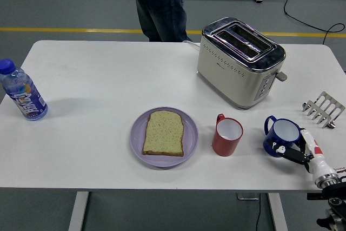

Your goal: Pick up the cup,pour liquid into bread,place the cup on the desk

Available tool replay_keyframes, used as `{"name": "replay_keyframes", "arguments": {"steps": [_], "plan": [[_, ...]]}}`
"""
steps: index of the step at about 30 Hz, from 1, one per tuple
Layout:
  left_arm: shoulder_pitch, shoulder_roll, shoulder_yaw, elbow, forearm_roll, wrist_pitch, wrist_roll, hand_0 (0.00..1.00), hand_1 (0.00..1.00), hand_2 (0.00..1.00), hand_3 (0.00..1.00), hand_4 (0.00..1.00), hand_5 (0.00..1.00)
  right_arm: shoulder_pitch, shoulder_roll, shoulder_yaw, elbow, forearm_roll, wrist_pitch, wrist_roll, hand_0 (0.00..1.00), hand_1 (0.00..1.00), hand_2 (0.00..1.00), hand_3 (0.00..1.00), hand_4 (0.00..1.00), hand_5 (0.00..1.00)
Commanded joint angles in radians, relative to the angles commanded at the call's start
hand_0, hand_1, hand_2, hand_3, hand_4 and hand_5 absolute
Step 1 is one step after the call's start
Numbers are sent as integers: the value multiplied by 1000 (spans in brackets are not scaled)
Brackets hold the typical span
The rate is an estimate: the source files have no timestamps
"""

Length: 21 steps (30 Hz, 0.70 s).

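Head view | blue cup upright, mouth up | right robot hand apparently pinching its side

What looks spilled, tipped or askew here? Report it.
Nothing stands out: the bread slice lies flat on its purple plate, the red mug and blue cup stand upright, the toaster just sits angled.

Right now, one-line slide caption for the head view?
Right hand at the blue cup, beside a red cup and a bread slice on a purple plate.
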<state>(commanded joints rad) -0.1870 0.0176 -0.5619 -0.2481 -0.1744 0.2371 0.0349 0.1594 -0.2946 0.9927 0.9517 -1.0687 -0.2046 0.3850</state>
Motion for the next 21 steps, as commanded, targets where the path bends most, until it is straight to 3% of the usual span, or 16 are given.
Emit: {"name": "replay_keyframes", "arguments": {"steps": [5,6,17,18,21], "plan": [[1,0,2,0,-2,-1,-1,690,756,773,611,396,998,3,3,5,-10,-5,4,1,750,622,696,733,683,2],[1,1,4,0,-4,-2,-2,690,756,773,611,396,998,5,5,6,-13,-5,4,2,799,673,773,765,693,2],[-4,2,16,0,-22,-4,-6,690,756,773,611,396,998,28,16,13,-35,-19,1,8,821,694,797,789,706,2],[-4,2,17,0,-24,-4,-7,690,756,773,611,396,998,30,16,13,-37,-20,1,8,891,760,886,901,771,2],[-5,2,18,0,-25,-4,-7,690,756,773,611,396,998,33,17,16,-39,-18,3,10,891,760,886,901,771,2]]}}
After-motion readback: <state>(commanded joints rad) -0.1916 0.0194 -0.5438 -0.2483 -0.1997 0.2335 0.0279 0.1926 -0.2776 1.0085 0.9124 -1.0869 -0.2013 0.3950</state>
